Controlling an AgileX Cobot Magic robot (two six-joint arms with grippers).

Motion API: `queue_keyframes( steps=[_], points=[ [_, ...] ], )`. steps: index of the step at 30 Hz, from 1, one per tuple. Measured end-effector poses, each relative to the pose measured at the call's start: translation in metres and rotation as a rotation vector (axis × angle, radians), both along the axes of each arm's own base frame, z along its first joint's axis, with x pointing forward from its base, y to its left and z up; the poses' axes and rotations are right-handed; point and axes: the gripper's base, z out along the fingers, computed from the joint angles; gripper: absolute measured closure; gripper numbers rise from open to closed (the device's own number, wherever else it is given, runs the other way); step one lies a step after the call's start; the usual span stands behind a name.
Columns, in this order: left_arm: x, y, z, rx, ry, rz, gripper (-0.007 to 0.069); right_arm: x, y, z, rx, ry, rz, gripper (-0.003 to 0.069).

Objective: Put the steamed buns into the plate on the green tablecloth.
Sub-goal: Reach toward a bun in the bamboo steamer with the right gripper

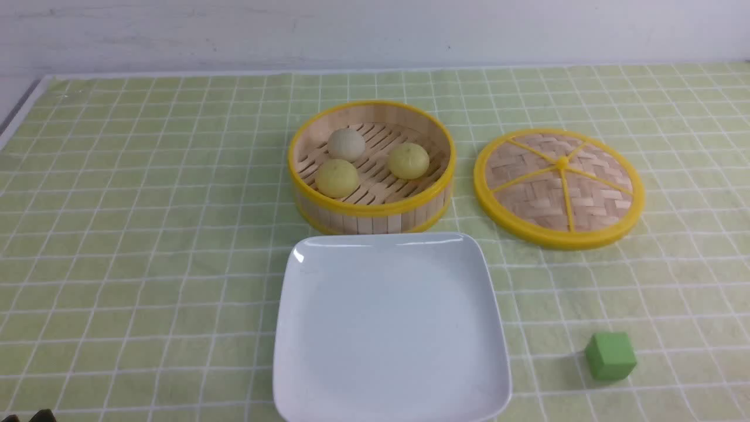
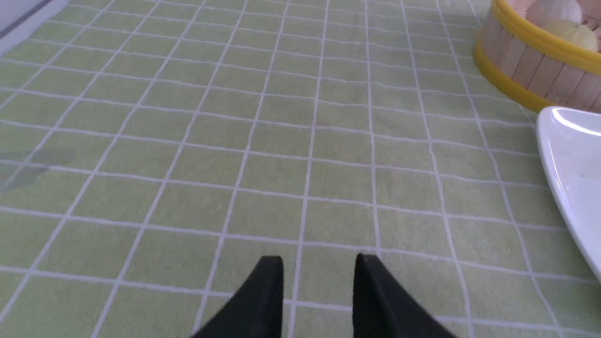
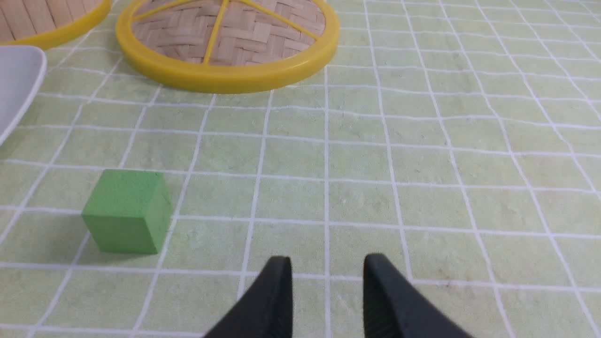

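Nearest the front camera lies the plate (image 1: 389, 328): white, square, empty, flat on the tablecloth (image 1: 146, 234). Just behind its far rim stands the steamer basket (image 1: 371, 211), uncovered; contact between the two cannot be confirmed. The lid (image 1: 558, 187) lies right of the basket, apart from it.

All three buns sit inside the basket. The white bun (image 1: 345, 144) is at the back left, the left yellow bun (image 1: 337, 177) just in front of it, and the right yellow bun (image 1: 408, 160) apart from both. A green cube (image 1: 610, 355) rests right of the plate, well apart.

The left claw (image 2: 319, 267) and right claw (image 3: 327, 267) are each moderately parted, hold nothing, and hover over bare cloth.

Probable faults:
- A low approach may strike the basket wall and push the basket against the plate.
- The present gap looks narrow for a bun, so fingers may knock one aside.
- The white and left yellow buns sit close, so gripping one may disturb the other.
- Excess squeeze may deform a soft bun.

The cloth lies flat, green with a white grid, covering the bench. A pale wall stands behind.
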Motion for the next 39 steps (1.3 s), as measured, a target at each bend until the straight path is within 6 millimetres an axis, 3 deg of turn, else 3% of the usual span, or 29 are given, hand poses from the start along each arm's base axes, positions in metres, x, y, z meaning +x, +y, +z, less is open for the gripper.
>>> queue_keyframes(
  steps=[39],
  points=[
    [0.0, 0.0, 0.0, 0.0, 0.0, 0.0, 0.0382, 0.0, -0.0006, 0.0, -0.018, -0.001, -0.001, 0.0419]
  ],
)
